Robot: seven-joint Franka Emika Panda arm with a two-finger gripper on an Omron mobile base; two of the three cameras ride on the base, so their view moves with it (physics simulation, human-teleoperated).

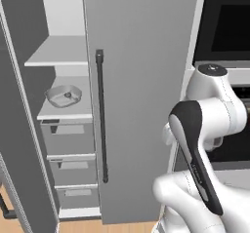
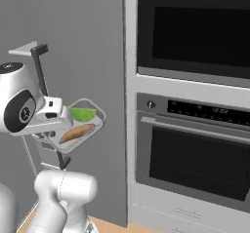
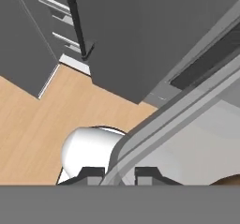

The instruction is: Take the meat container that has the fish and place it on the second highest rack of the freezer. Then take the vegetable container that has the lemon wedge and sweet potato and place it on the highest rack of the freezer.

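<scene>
The gripper point(image 3: 119, 174) is clamping the thick rim of the vegetable container point(image 2: 78, 125), a shallow light-grey tub with rounded corners, and is holding it up in the air in front of the closed right door of the freezer point(image 1: 141, 100). Inside the tub a glossy green lemon wedge point(image 2: 83, 114) is lying beside an elongated orange-brown sweet potato point(image 2: 75, 133), whose long axis is running across the tub. The meat container point(image 1: 63, 96) with the small fish point(image 1: 67, 95) is already sitting on the second shelf from the top, in the open left half. The bare top shelf point(image 1: 58, 54), flat and pale, is lying to the left of the held tub and higher, past the dark bar handle point(image 1: 101, 115), so the carry probably has to go left and up.
</scene>
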